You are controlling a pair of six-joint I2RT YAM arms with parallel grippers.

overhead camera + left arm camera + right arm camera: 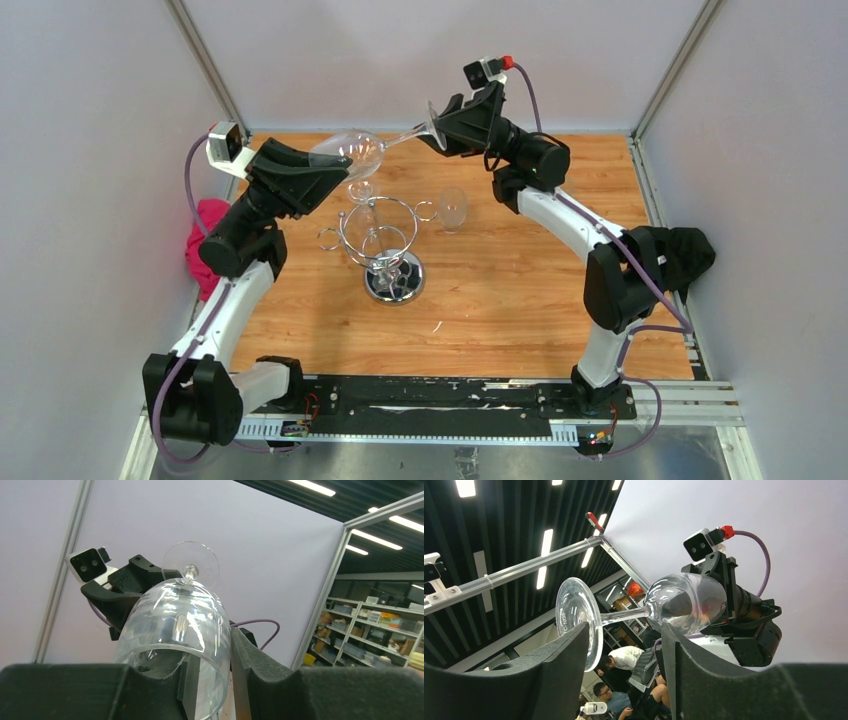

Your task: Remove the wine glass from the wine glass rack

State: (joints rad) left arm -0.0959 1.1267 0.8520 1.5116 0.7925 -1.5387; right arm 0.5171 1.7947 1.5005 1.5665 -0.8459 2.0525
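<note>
Chrome and shiny, the wine glass rack [395, 281] stands on the wooden counter [520, 300] between the two arms, its round mirrored base near the middle and its ring of curled hooks above. Off the rack, up in the air behind it, is the wine glass [352, 152], tipped on its side, bowl toward the left arm [232, 300] and foot toward the right arm [600, 235]. The left jaws are narrowed onto the bowl at its rim: in the left wrist view the wall of the wine glass [175, 625] runs down into the gap between the two black fingers [260, 680]. The right jaws stand wide. In the right wrist view the round foot [575, 620] leans edge-on against one finger [559, 680], and the stem runs across above the gap. A second glass [453, 208] sits just right of the rack and a third glass [362, 190] just behind it; whether they hang from hooks I cannot tell. A pink cloth [205, 245] lies at the counter's left edge, and a black bundle [690, 250] sits by the right arm.
</note>
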